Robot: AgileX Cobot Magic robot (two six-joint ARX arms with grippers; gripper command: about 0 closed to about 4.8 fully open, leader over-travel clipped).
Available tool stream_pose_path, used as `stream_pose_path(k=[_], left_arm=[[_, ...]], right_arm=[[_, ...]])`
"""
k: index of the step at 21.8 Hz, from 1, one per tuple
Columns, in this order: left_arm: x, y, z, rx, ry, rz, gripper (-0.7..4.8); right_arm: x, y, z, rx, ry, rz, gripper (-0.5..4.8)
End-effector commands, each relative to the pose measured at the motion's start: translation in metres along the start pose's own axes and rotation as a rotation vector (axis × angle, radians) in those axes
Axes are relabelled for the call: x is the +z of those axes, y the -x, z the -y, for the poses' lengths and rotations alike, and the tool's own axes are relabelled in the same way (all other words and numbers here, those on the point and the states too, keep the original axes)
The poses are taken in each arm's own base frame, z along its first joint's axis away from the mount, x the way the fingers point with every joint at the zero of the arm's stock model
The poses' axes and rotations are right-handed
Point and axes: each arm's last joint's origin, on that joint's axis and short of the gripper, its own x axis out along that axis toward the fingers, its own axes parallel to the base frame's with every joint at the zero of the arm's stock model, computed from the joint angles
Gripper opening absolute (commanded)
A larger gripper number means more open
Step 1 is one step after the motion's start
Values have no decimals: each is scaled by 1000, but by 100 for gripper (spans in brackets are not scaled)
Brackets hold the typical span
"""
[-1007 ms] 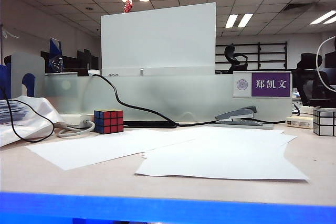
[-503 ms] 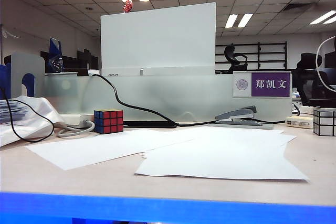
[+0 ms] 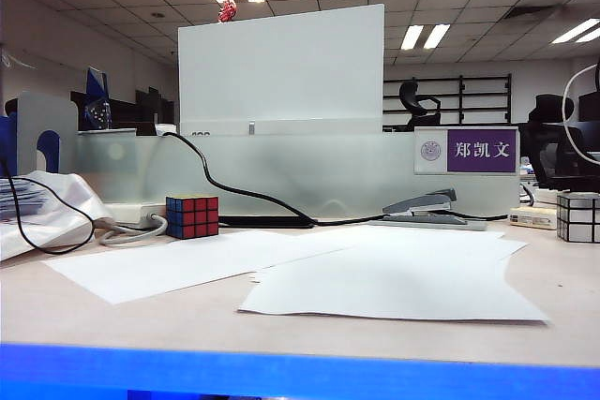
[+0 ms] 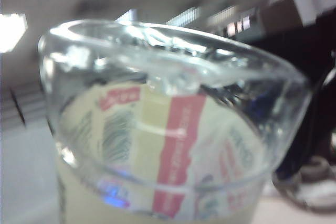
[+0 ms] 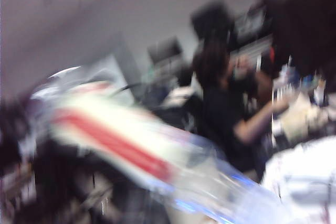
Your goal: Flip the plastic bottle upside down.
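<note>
A: Where's the plastic bottle [image 4: 157, 51]?

B: Not on the desk [image 3: 562, 306]. The exterior view has no bottle and only a bit of an arm at the top right edge. Otherwise it shows only loose paper sheets [image 3: 375, 288] near and centre, a Rubik's cube [image 3: 192, 216] far left, a stapler [image 3: 422, 205] far right, a mirror cube [image 3: 577, 217] at the right edge, and a purple nameplate [image 3: 467, 150] on the partition behind.

A: So only the wrist cams have it?

B: Yes, both do. In the left wrist view the bottle fills the frame. Its clear end is right up against the lens, with the cream label [image 4: 178, 145] and its red stripe showing through the plastic. Ceiling lights are behind it, so it's up off the desk.

A: Left pincer?

B: No fingers show in that view, so I can't tell whether it's released or clenched. The bottle is right in front of its camera.

A: And the right?

B: Heavy motion blur. The bottle lies slanted across the frame, red stripe readable, with office background and a person in a dark top [image 5: 220, 98] behind it. I can't pick the right pincer out of the dark smear beside the bottle. It reads as clenched. Can't tell from the blur whether it has hold of the bottle.

A: Cap?

B: Not visible in any view.
</note>
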Motion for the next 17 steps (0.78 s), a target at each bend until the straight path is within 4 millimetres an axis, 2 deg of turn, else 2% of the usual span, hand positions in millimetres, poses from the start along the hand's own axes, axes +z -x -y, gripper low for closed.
stream_pose_path(k=[1, 5, 6, 8, 12, 17], left_arm=[[-34, -12, -7, 4, 76, -93, -6], [-99, -27, -11, -19, 210, -228, -6], [-117, -31, -12, -26, 257, -237, -6], [-140, -36, -12, -49, 341, -204, -6], [-178, -40, -10, -35, 417, -162, -6], [-215, -44, -9, -47, 488, -228, -6]], right_arm=[[7, 11, -2, -21, 109, 1, -10], [12, 27, 1, -69, 120, 7, -9], [11, 28, 2, -71, 116, -4, -9], [10, 29, 2, -58, 114, -49, -9], [9, 28, 1, -43, 112, -95, -9], [9, 28, 1, -43, 113, -95, -9]])
